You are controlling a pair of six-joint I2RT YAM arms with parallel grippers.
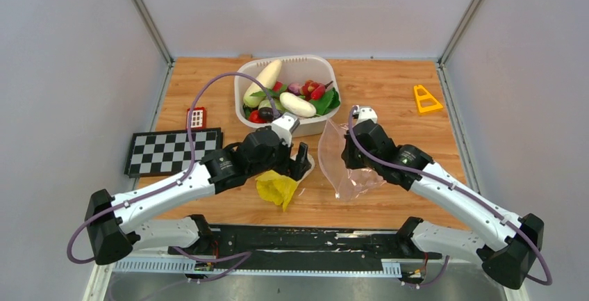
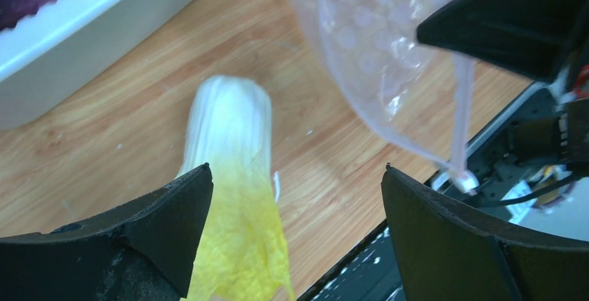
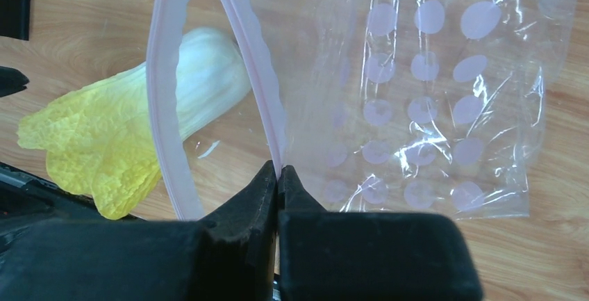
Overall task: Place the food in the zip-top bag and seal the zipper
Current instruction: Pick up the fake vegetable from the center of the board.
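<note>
Right hand [image 3: 278, 170] pinching one zip-top bag [image 3: 430, 106], left hand [image 2: 297, 176] near one cabbage [image 2: 233, 141]

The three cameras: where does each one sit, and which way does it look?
Top external: above and behind the arms, looking down on the table; both arms show.
Left wrist: on the left arm, looking past the open left claw at the yellow cabbage.
Right wrist: on the right arm, looking past the right claw, shut on the zipper of the zip-top bag.
Shared: both wrist views show cabbage and bag.
</note>
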